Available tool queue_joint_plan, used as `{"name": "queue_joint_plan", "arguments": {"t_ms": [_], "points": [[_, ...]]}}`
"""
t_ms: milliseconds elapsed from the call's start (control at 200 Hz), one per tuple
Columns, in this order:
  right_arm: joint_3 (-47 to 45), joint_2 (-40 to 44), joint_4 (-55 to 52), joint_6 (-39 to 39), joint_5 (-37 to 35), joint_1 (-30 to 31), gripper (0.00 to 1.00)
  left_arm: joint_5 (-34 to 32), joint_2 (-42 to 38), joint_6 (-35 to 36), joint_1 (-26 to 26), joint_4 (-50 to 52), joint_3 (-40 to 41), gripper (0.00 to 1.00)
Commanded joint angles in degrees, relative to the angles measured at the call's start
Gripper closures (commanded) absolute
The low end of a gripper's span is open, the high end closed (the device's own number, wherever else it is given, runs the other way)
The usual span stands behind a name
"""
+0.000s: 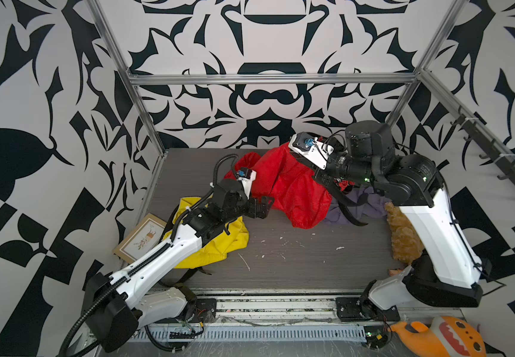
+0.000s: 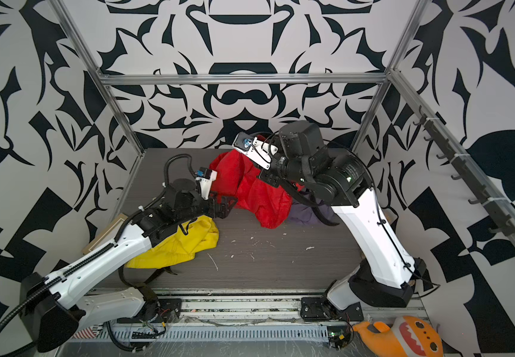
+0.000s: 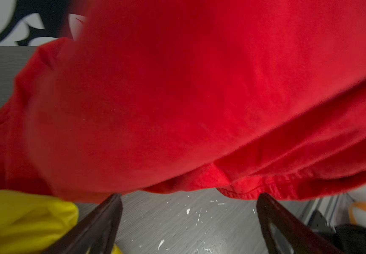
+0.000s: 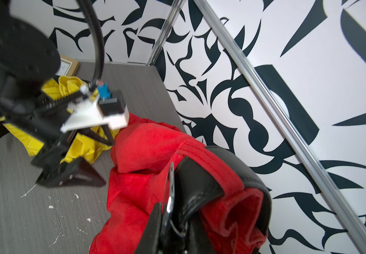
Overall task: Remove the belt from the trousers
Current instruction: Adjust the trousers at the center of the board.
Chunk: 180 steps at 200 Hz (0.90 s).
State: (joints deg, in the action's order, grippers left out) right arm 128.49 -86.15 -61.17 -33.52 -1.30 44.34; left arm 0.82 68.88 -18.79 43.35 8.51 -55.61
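The belt (image 4: pixel 197 187) is threaded round the waistband of the red trousers (image 1: pixel 293 185), which hang bunched over the back middle of the tabletop (image 1: pixel 281 265). The right end effector (image 1: pixel 321 178) holds them up, narrowed onto the belt at the waistband. From that grip the belt's loose tail runs down and toward the front edge, ending just above the tabletop in both top views. The left end effector (image 1: pixel 261 205) is spread wide with nothing between its fingers (image 3: pixel 103 220); it sits just beside the trouser hem, and the belt lies beyond the cloth on its right. The right arm is plainly nearer. The left likely has to pin the red fabric so the strap can slide along its own length.
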Motion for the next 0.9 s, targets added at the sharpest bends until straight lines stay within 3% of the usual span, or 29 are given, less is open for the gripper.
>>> {"name": "queue_joint_plan", "arguments": {"t_ms": [0, 145, 370, 390, 410, 470, 500, 610, 670, 895], "points": [[5.67, 1.92, 5.22, -2.67, 1.1, 0.13, 1.0, -6.87, 2.76, 5.04, 2.13, -6.37, 0.98, 0.01], [5.6, 3.27, 4.99, -2.07, 2.96, 0.14, 1.0, -19.75, 5.67, 3.62, 1.58, -18.62, 5.48, 0.01], [5.88, 5.65, 7.14, -2.23, 4.89, 0.14, 1.0, -17.04, 20.17, 4.74, -2.35, -20.54, -7.38, 0.01], [6.22, 5.66, 7.15, -2.25, 4.9, 0.14, 1.0, -15.32, 20.79, 5.33, -2.39, -21.84, -8.02, 0.08], [6.53, 5.58, 7.15, -2.33, 4.86, 0.14, 1.0, -13.71, 21.26, 5.55, -2.42, -23.45, -8.33, 0.22], [7.31, 5.34, 7.02, -2.67, 4.52, 0.14, 1.0, -10.04, 21.88, 5.33, -2.48, -28.45, -8.7, 0.81], [7.74, 5.21, 6.82, -2.95, 4.3, 0.12, 1.0, -9.11, 21.73, 4.89, -2.46, -29.41, -9.04, 0.99], [9.59, 4.73, 6.66, -4.2, 3.15, 0.14, 1.0, -4.92, 18.01, 3.56, -1.86, -27.78, -10.3, 1.0], [10.84, 4.45, 7.26, -5.15, 1.9, 0.13, 1.0, -5.73, 13.79, 4.22, 0.26, -25.2, -10.49, 1.0], [20.8, -1.22, 10.31, -9.28, -0.44, -0.09, 1.0, -18.3, 0.18, 13.35, 18.27, -10.32, -20.24, 1.0]]}}
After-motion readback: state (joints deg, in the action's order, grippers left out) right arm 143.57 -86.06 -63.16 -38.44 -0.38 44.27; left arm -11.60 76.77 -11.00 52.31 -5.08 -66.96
